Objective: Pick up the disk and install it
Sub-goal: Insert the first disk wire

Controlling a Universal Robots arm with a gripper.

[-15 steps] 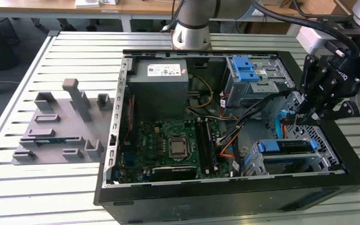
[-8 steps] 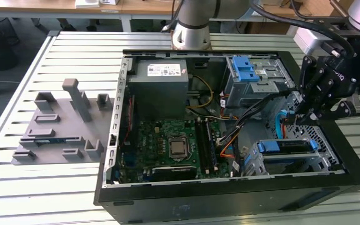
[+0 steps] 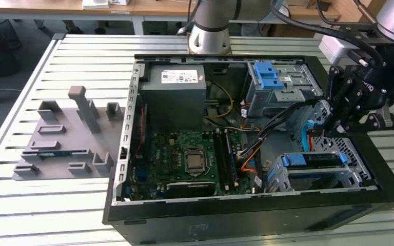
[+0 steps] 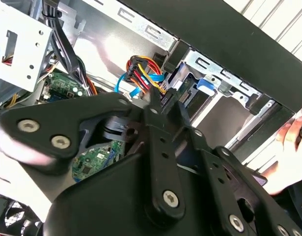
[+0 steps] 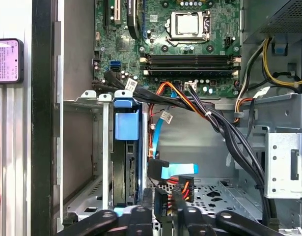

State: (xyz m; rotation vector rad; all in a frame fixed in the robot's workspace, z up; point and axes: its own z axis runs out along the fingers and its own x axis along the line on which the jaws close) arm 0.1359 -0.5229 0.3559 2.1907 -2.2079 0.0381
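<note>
We see the disk (image 5: pixel 125 162) seated on edge in its bay at lower left of the first wrist view. The gripper (image 3: pixel 334 123) hovers nearby, grasping nothing (fingers seem closed). We judge it dense, rigid, shock-sensitive; hold its blue bracket edges.

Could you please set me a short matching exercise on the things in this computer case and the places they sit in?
Things:
1. disk
2. power supply
3. processor
4. gripper

Places, as in the exterior view:
A. in the middle of the green circuit board
B. in the metal bay at the case's near corner, on the view's right
C. at the case's far end, towards the view's left
D. over the case's wall on the view's right, above the cables

Pairs: 1-B, 2-C, 3-A, 4-D
</note>
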